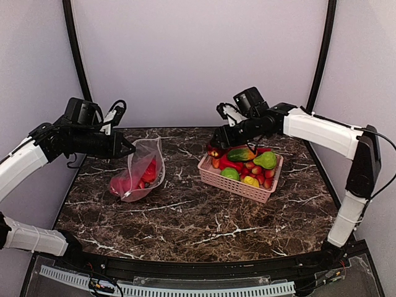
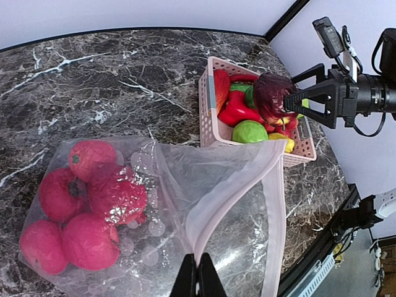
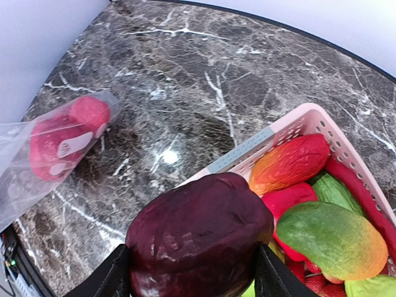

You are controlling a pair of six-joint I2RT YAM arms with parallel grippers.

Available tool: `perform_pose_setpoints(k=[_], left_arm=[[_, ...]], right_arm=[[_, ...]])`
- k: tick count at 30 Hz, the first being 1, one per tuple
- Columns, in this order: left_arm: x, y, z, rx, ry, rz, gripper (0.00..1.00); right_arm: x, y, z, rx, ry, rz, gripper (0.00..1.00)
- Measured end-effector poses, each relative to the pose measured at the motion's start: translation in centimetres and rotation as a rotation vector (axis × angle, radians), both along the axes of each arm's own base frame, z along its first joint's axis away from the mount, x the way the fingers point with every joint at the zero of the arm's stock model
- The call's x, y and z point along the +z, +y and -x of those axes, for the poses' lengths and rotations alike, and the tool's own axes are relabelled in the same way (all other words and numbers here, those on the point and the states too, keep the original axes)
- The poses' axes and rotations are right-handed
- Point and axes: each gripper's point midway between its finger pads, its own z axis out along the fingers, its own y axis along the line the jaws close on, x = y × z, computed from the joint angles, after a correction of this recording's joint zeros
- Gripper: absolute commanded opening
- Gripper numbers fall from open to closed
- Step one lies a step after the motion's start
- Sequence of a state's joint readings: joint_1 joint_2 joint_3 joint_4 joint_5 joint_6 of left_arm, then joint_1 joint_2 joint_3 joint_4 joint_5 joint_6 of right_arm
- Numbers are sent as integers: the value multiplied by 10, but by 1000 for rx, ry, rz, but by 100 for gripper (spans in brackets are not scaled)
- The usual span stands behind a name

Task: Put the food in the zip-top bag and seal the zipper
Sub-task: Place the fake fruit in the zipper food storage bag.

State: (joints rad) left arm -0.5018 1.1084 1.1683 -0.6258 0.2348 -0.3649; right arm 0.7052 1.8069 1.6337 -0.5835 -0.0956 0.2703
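Right gripper [image 3: 193, 275] is clamping a maroon toy fruit [image 3: 198, 229] over the pink basket [image 3: 297, 127]; left gripper [image 2: 198, 260] is pinching the rim of the zip-top bag [image 2: 235, 185] beside that basket. Risk: floppy mouth collapsing, blocking entry

The bag [image 2: 235, 185] runs off the bottom edge of the left wrist view. The dark red fruit [image 3: 198, 235] hides the near part of the basket [image 3: 291, 127], whose right side is cut off.

Overhead, both wrists; bag [image 1: 139, 172] shared
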Motion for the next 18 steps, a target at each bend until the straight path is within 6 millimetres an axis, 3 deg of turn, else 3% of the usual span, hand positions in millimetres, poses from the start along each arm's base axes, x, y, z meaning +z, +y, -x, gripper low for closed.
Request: perform_pose_setpoints(k=[2,5,8,10,14,18], left_arm=[[-4,-4,2,-15,15,21,1],[-8,-11,5,-40,30,52,1],[-5,-19,6,-62,28,82,1],[-2,-24,6,-76,20,97,1],[3,-29,7,-89,10,118,1],[4,-31,7,-91,9,125,1]], right_arm=[[14,5,15,49,-12,-55,47],[52,22,47,158,-66,-167,47],[98,53,90,325,-150,-302,47],[117,71,118,428,-185,-370,47],[123,102,161,587,-193,-443,47],[106,127,178,655,-165,-454,47]])
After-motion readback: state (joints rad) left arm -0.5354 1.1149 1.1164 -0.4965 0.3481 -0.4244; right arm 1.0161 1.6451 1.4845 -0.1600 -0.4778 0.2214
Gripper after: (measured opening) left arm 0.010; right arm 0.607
